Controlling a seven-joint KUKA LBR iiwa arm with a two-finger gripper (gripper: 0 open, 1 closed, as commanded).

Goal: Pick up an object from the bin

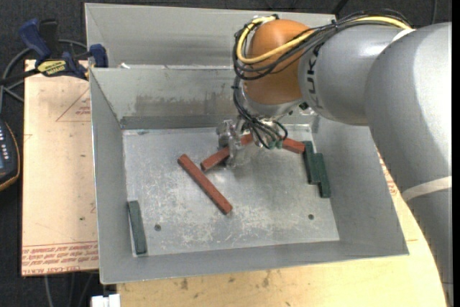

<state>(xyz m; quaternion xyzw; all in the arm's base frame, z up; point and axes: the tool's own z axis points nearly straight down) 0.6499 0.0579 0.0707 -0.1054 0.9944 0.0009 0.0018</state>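
three red bars (205,183) (three green ones (136,226))

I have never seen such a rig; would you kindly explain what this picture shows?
One camera looks down into a grey metal bin from above, slightly sideways. The big silver shape on the right is a robot arm; the orange dome and cables belong to its wrist. Its gripper is down near the bin's back middle, at the end of a short red stick. A longer red stick lies just in front, another red piece and two dark green blocks to the right, a grey-green bar at front left. Whether anything is gripped, I cannot tell.
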